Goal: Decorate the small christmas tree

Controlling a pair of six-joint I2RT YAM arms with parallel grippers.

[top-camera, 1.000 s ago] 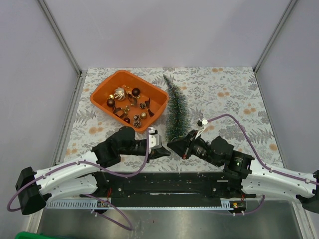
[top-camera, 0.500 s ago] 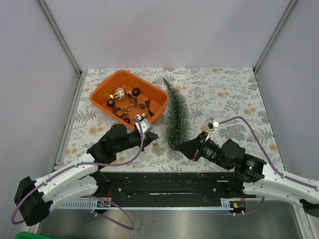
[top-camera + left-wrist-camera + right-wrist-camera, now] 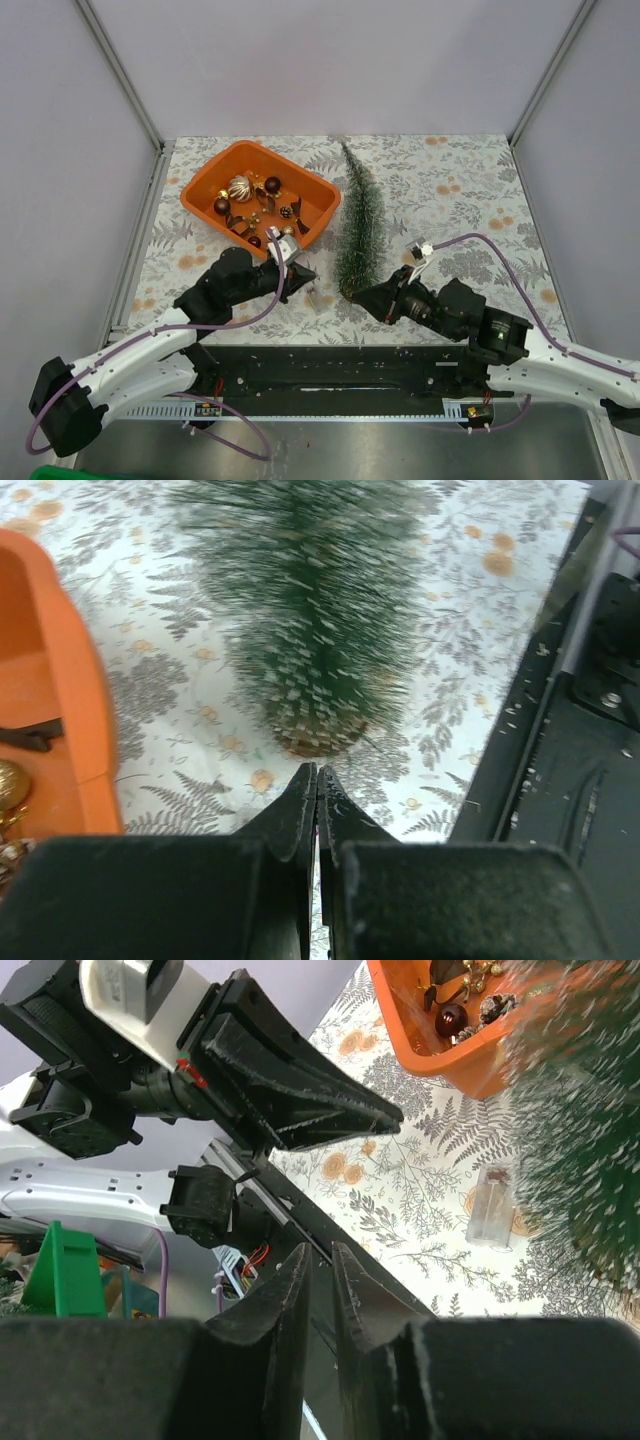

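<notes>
Barely begun: frosted dark green cone-shaped tree [image 3: 357, 225] lying bare mid-way across the counter [image 3: 460, 175], just beside the orange plastic tray [image 3: 295, 170] of baubles [image 3: 240, 188], left gripper [image 3: 317, 776] pinched shut on nothing, right gripper [image 3: 322, 1255] slightly ajar, empty.

The tree [image 3: 357, 225] is dark green, frosted white. The table cover [image 3: 450, 190] shows grey ferns and orange blooms on white. At ten o'clock, the orange tray [image 3: 212, 175] has seemingly gold and maroon baubles [image 3: 240, 188].
</notes>
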